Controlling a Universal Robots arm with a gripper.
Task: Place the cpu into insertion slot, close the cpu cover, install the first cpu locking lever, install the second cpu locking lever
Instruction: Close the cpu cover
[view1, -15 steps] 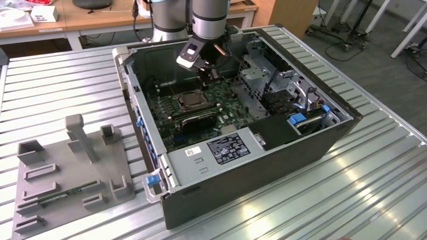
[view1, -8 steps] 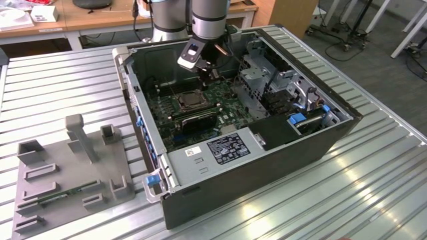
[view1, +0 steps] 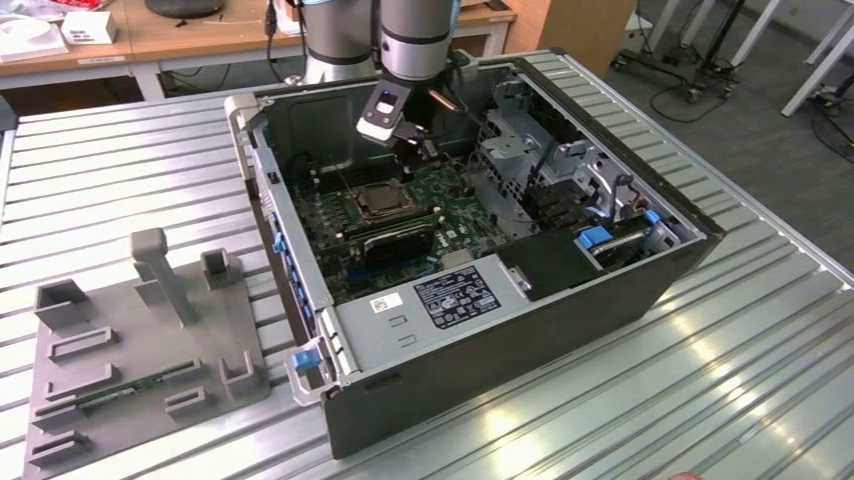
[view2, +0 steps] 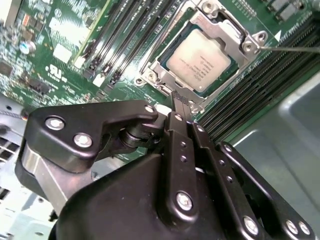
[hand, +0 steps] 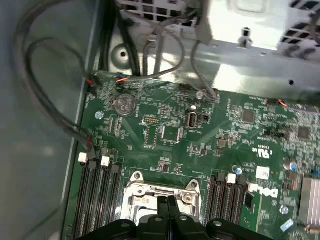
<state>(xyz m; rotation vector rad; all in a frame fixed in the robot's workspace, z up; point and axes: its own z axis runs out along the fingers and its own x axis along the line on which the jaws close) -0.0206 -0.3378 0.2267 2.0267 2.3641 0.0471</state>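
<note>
The small, square, silvery-tan cpu (view2: 199, 61) lies seated in the dark, metal-rimmed insertion slot (view2: 150, 76). The thin silvery cpu cover (view2: 227, 27) lies flat over the slot, framing the chip. The black two-fingered gripper (view2: 178, 100) is clenched on nothing and hovers just beside the slot's edge, likely narrowed to work the thin wire locking lever (view2: 290, 48).

Under my tool (view2: 176, 96) the flat cpu cover (view2: 215, 22) leaves open room. Black memory slots (hand: 97, 200) flank the tool on 2 sides, a metal drive cage (view1: 514, 150) rises beside it, and loose cables (hand: 80, 134) trail along the case wall (view1: 263, 200).
</note>
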